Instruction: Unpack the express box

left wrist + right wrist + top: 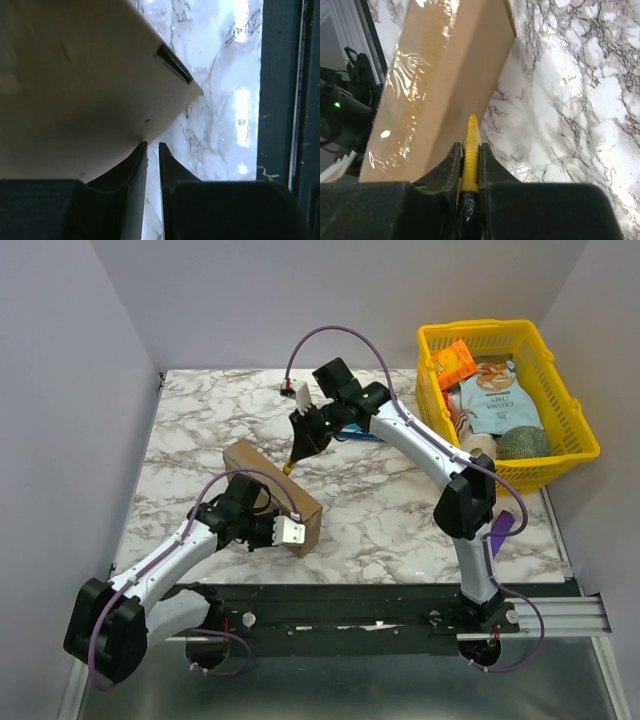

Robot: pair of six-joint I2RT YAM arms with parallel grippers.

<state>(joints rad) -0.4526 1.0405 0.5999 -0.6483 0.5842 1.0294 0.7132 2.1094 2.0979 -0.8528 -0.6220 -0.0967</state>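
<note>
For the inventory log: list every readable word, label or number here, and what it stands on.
Pale blue pouch in the yellow plastic basket: dark lettering, partly legible, perhaps "CREAM".
Orange packet: print too small to read.
Flat brown cardboard box: no text visible.

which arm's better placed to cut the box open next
Right. The right fingers grip a yellow tool with its tip at the taped express box; the left fingers hold nothing.

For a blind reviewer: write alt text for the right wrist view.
The right arm's jaws are shut on a yellow tool, its tip aimed at the side of the taped brown express box. The box rests on a marble table; the left arm is at the left edge.
</note>
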